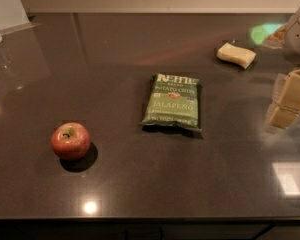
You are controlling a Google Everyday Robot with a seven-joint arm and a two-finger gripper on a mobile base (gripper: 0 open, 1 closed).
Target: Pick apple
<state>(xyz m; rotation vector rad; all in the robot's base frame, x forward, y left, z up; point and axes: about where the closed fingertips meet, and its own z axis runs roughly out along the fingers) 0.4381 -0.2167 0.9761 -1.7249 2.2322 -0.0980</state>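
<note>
Red apple on dark counter, front left; hand at far right edge (grip state unclear), well apart.

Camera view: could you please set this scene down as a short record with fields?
apple: front left on the counter, stem dimple up, not held
chip bag: green, lying flat at the centre
sponge: yellow, back right
gripper: right edge of view, far from the apple
counter: dark, glossy
</note>
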